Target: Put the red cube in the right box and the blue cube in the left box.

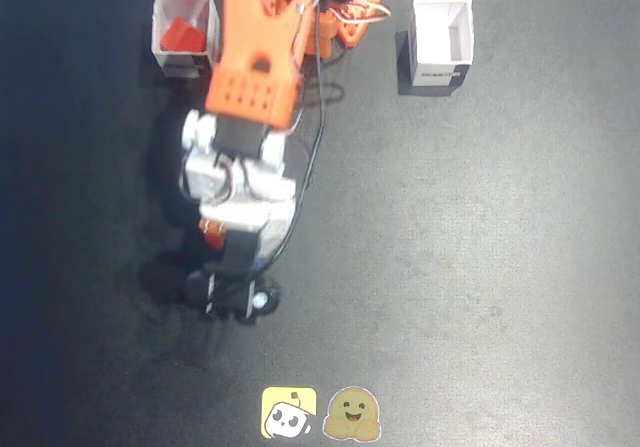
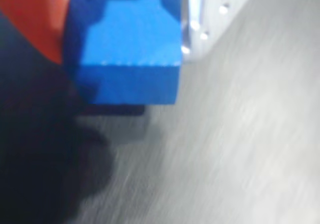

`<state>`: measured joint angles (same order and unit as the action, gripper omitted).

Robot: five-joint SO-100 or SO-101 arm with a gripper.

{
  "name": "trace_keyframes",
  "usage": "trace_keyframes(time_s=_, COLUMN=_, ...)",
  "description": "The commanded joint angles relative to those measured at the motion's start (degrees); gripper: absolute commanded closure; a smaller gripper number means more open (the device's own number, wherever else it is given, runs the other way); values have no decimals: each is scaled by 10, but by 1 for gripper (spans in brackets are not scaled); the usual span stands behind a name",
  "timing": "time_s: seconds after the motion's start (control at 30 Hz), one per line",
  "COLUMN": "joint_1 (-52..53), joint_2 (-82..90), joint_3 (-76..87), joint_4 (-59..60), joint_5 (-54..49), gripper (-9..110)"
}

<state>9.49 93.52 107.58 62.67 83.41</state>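
Red cube (image 1: 180,34) lies in one white box (image 1: 186,59); blue cube (image 2: 127,48) at the top middle of the wrist view; other box (image 1: 441,42) apart.

A dark grey table top (image 1: 480,267) with a fine speckled grain fills the fixed view from edge to edge. At six o'clock on it, close to the bottom edge, two small stickers lie flat just beside each other. The yellow sticker (image 1: 289,413) is square with rounded corners and carries a white cartoon figure. At its three o'clock sits the round tan sticker (image 1: 352,414), showing a smiling face with a pale outline.
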Motion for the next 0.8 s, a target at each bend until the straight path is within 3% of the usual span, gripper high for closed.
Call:
trace_keyframes(time_s=0.0, joint_1=-17, joint_2=82, joint_3=-21, joint_4=35, joint_5=18, gripper=90)
trace_keyframes(time_s=0.43, joint_1=-174, joint_2=282, joint_3=90, joint_4=118, joint_5=111, gripper=90)
trace_keyframes(time_s=0.77, joint_1=-337, joint_2=301, joint_3=74, joint_4=152, joint_5=127, gripper=90)
